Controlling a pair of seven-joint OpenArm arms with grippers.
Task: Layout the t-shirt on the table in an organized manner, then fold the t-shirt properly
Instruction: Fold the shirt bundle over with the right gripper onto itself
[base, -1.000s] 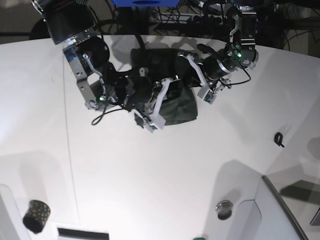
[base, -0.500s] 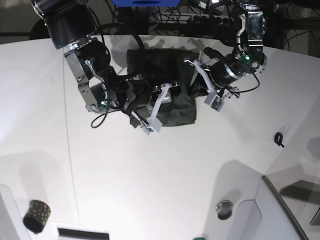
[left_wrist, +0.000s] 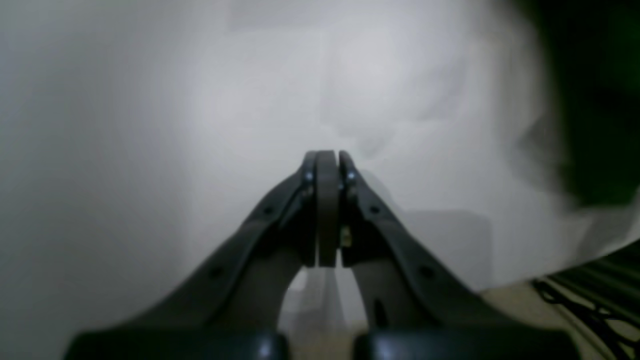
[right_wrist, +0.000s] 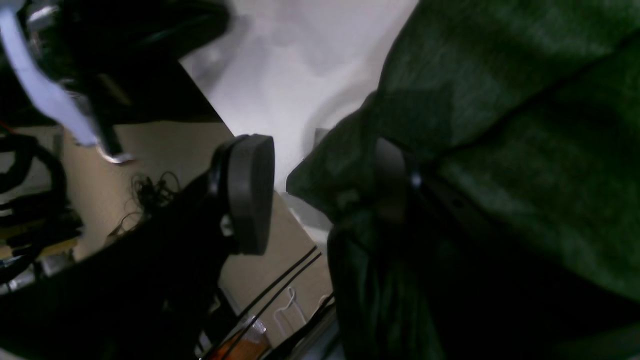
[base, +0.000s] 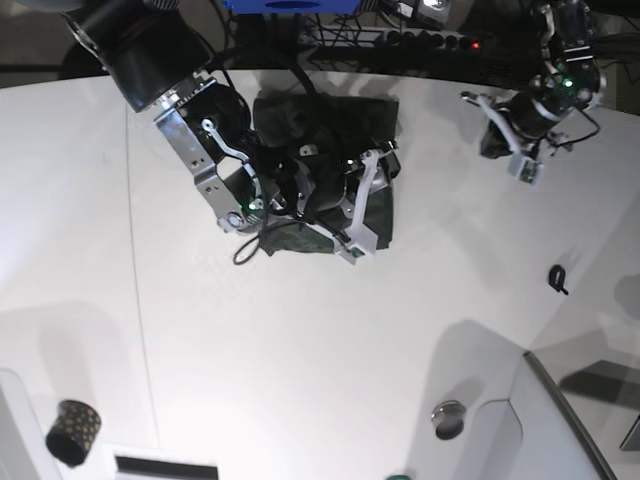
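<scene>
The dark green t-shirt (base: 325, 130) lies bunched in a rough rectangle at the back middle of the white table (base: 300, 340). My right gripper (base: 352, 228) hovers over the shirt's near right part. In the right wrist view the right gripper (right_wrist: 320, 190) is open, and a corner of the t-shirt (right_wrist: 500, 125) pokes loosely into the gap between the fingers (right_wrist: 250, 195). My left gripper (base: 497, 140) is far to the right of the shirt, above bare table. In the left wrist view the left gripper (left_wrist: 327, 157) is shut and empty, with the t-shirt (left_wrist: 595, 100) at the upper right.
A black gold-dotted cup (base: 72, 432) stands at the near left. A small black clip (base: 558, 278) lies at the right. A round metal piece (base: 449, 418) and a raised white panel (base: 550, 420) sit at the near right. Cables run behind the table's back edge.
My right gripper has opened and let go of the shirt, shifting right over it. My left arm has pulled away from the shirt to the upper right, staying shut.
</scene>
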